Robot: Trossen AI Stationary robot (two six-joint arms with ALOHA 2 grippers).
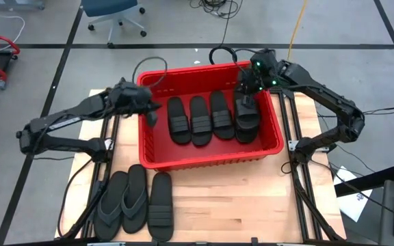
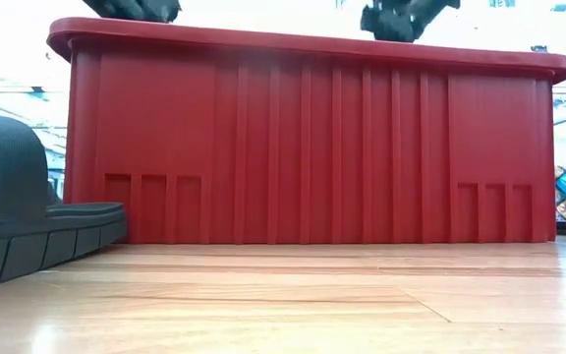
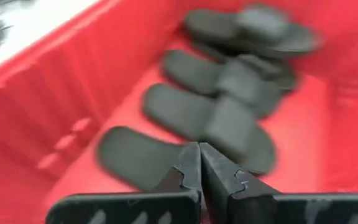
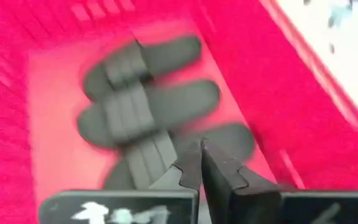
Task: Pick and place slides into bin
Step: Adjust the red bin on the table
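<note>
- The high view looks straight down from well above, taking in the whole bench, the red bin, both arms and the floor around.
- The low view sits at bench height, very near the bin's long outer wall, facing level toward the bright room behind; a sandal lies close at its edge.
- The left wrist view looks past its own closed jaws down into the bin from near its rim.
- The right wrist view does the same from the bin's other side.
- Both wrist views and the high view share the bin's inside with its sandals.
</note>
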